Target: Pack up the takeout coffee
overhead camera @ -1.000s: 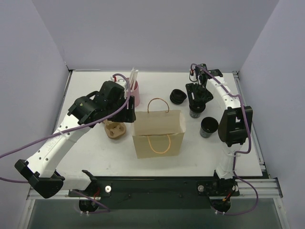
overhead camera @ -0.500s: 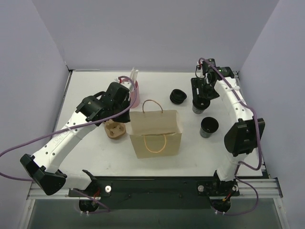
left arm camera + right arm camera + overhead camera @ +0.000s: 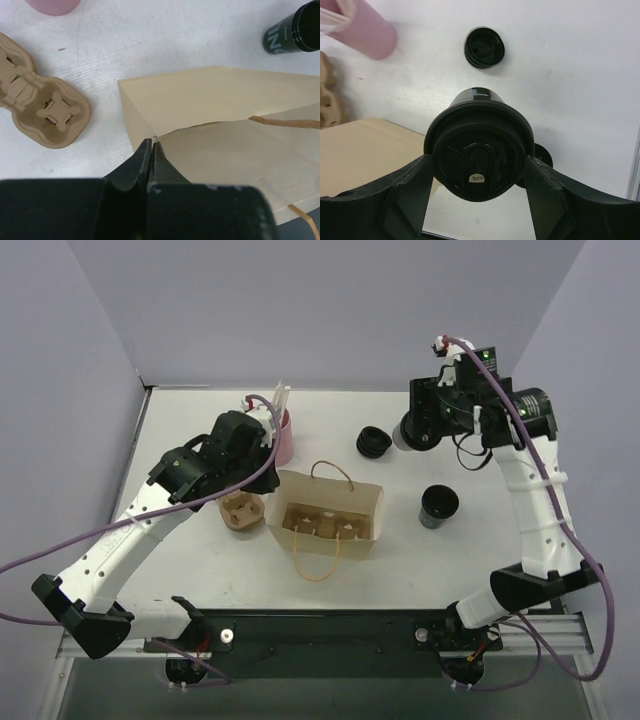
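- The lidded cup (image 3: 479,150) hangs above the bench (image 3: 420,570) at the upper right of the overhead view. The right fingers (image 3: 407,195) are spread wide around its body, one on each side.
- The paper bag (image 3: 330,510) stands open at the frame's centre. The left fingers (image 3: 137,165) are closed tight on its rim at the upper left corner, pinching the paper.
- A cardboard carrier (image 3: 322,524) appears to lie inside the bag, its sockets empty.
- Judged progress: the bag is open and the carrier loaded, but no cup is packed yet.
- Left to do: seat the held cup in the carrier, then lid and pack the open cup (image 3: 439,505) right of the bag. A loose lid (image 3: 373,443) lies above it.
- A second carrier (image 3: 241,510) lies on the bench left of the bag, below a pink cup (image 3: 282,435).
- Writing: white letters on the open cup's wall, seen by the left wrist camera, are cut off and unreadable. A small pale sticker on the held cup's lid is too small to read.
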Robot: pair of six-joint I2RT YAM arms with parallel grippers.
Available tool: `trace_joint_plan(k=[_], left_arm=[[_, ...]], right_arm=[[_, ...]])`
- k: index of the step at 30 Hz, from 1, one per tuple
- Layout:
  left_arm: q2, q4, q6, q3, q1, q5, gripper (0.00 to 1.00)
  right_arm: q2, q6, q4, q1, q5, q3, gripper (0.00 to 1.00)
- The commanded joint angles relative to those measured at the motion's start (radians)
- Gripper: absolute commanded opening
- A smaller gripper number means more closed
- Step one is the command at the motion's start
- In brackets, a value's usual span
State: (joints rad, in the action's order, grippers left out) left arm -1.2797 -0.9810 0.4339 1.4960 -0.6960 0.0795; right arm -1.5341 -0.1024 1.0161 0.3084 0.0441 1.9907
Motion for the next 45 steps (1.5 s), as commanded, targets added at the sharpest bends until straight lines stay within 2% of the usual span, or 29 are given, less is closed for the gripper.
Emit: trace_joint_plan(k=[1,8,13,18,22,24,25,29,33,36,37,40,45], left_arm=[[0.017,0.087,-0.004,0.015,0.012,-0.026,0.0],[-0.003,0.096,0.026,0.033,0.03,-0.023,0.0],[-0.043,0.039,0.084,0.078,0.044,-0.037,0.0],[-0.076,0.008,0.076,0.093,0.052,-0.04,0.0],[-0.058,0.062,0.06,0.05,0.069,-0.076,0.0],[-0.038,0.076,0.065,0.046,0.075,-0.08,0.0],[-0.033,0.079,0.068,0.046,0.078,-0.08,0.0],[-0.014,0.111,0.065,0.035,0.089,-0.145,0.0],[0.077,0.249,0.025,-0.072,0.089,-0.245,0.0],[0.129,0.335,0.005,-0.132,0.085,-0.289,0.0],[0.141,0.37,0.005,-0.146,0.087,-0.3,0.0],[0.184,0.419,0.005,-0.193,0.087,-0.331,0.0],[0.272,0.53,0.009,-0.299,0.085,-0.426,0.0]], right_arm=[[0.104,-0.045,0.058,0.043,0.042,0.112,0.44],[0.224,-0.071,-0.034,0.113,0.143,0.149,0.43],[0.316,-0.077,-0.111,0.165,0.359,0.102,0.43],[0.393,-0.134,-0.256,0.242,0.424,0.011,0.41],[0.434,-0.209,-0.387,0.343,0.436,-0.168,0.41],[0.437,-0.218,-0.421,0.408,0.392,-0.213,0.41],[0.436,-0.212,-0.422,0.482,0.369,-0.231,0.41],[0.401,-0.155,-0.351,0.644,0.153,-0.253,0.4],[0.37,-0.083,-0.311,0.774,-0.112,-0.291,0.4],[0.332,-0.001,-0.269,0.883,-0.225,-0.315,0.4],[0.321,0.019,-0.242,0.912,-0.324,-0.332,0.39],[0.292,0.078,-0.223,0.998,-0.494,-0.414,0.38],[0.281,0.086,-0.226,1.098,-0.636,-0.55,0.38]])
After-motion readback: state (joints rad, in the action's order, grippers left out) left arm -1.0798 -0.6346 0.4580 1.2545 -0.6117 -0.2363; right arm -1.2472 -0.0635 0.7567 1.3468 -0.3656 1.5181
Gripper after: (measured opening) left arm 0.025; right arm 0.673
